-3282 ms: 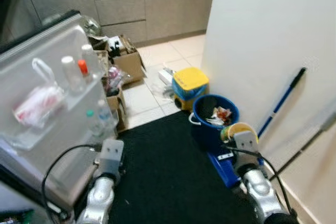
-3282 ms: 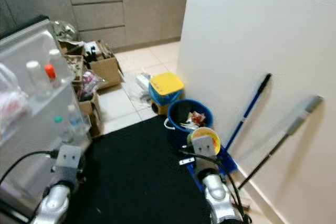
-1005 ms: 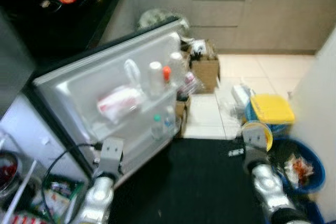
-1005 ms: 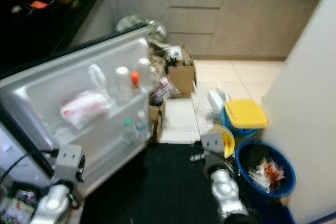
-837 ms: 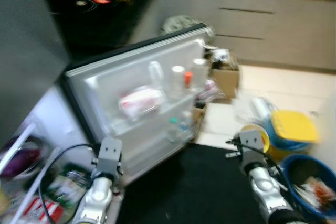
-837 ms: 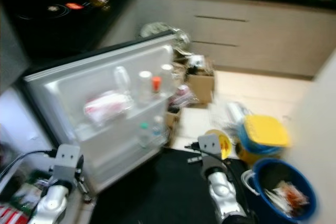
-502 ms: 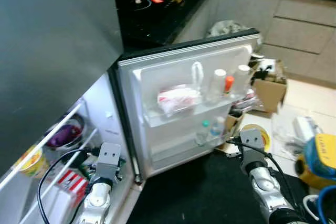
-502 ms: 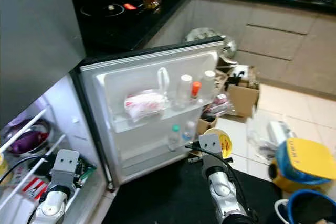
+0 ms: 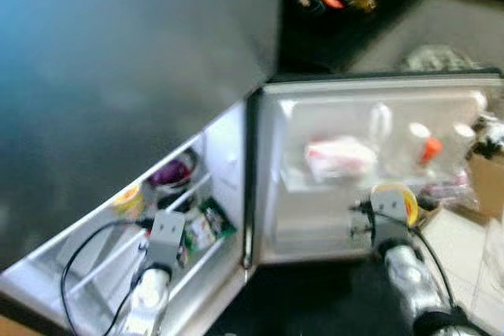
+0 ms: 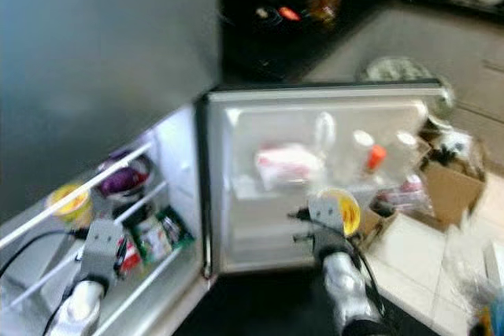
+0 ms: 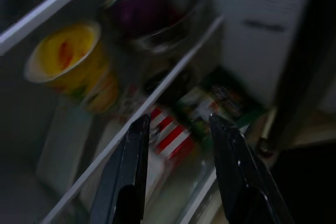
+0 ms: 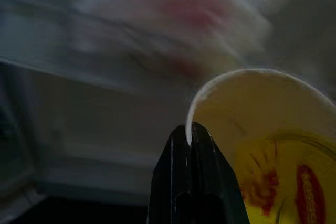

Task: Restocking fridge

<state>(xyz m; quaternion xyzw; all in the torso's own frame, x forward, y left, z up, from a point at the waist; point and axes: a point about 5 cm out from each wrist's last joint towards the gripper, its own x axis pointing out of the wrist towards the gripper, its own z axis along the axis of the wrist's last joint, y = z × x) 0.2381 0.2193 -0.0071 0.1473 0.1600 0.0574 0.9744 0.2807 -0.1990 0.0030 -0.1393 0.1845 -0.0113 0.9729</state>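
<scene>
The right gripper grasps a yellow cup before the open fridge door; the left gripper is released near the fridge shelves.

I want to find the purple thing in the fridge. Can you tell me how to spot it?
Look into the open fridge, at its wire shelves left of the door. On the upper shelf, toward the back, sits a bowl with something dark purple inside. Beside it stands a yellow cup, so pick the round purple one, not the yellow.
</scene>
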